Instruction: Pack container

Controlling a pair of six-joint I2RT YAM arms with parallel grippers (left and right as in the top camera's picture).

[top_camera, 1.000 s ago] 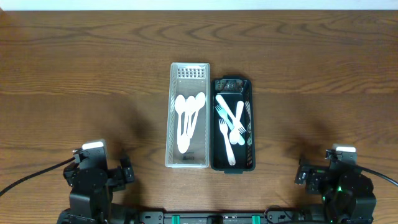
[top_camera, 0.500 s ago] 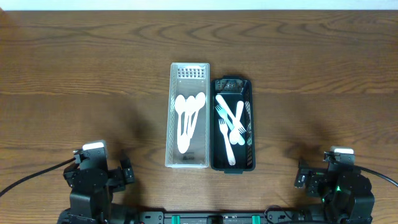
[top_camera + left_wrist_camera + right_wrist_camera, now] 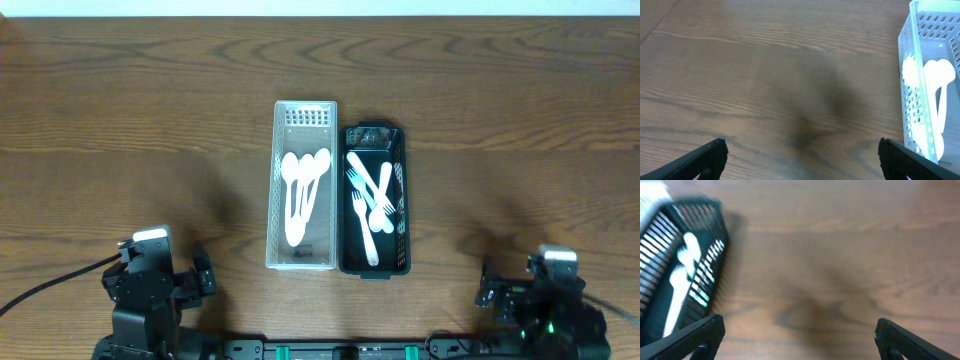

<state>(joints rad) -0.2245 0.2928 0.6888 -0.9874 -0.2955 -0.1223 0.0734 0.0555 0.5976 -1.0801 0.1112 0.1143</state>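
A clear plastic bin at the table's middle holds white spoons. A black bin right beside it holds white forks. My left gripper is open and empty above bare wood; the clear bin with the spoons is at its right. My right gripper is open and empty above bare wood; the black bin with a fork is at its left. Both arms sit low at the front edge, the left arm and the right arm.
The wooden table spreads wide on both sides of the bins. A pale wall strip runs along the far edge.
The right arm has drawn back toward the front edge and shifted slightly right. The left arm and both bins have not moved.
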